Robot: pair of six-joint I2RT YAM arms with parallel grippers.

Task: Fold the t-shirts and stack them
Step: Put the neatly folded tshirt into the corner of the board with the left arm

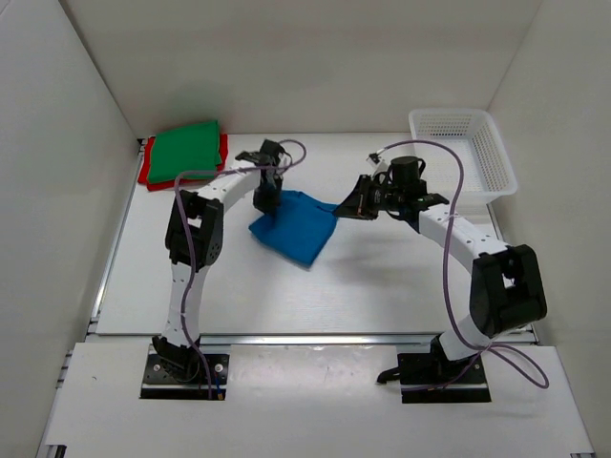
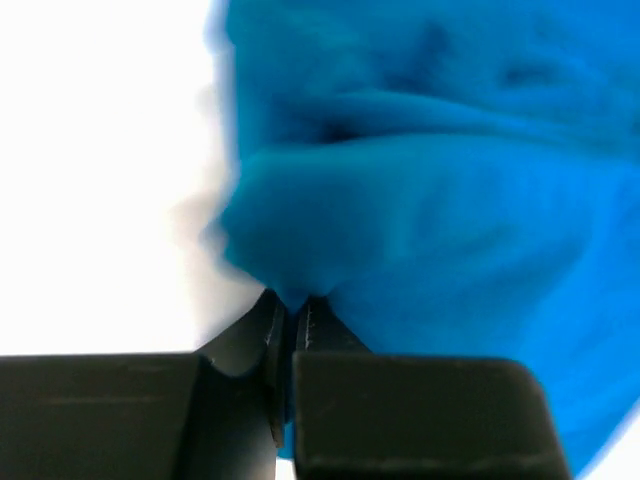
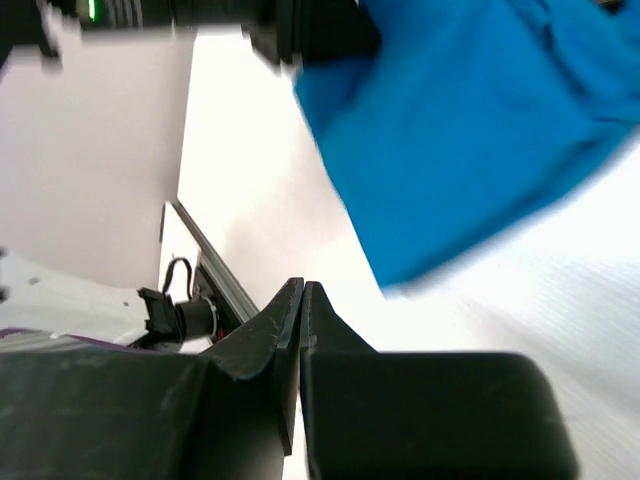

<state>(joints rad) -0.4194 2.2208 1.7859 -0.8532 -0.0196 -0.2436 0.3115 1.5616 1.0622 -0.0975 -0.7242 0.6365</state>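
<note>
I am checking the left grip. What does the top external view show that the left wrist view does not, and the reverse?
Only top external: the green t-shirt folded on the red t-shirt at far left, the white mesh basket, the shut right gripper. Only left wrist: the left gripper pinching a cloth fold, seen close. Both: the blue t-shirt and the white table.
</note>
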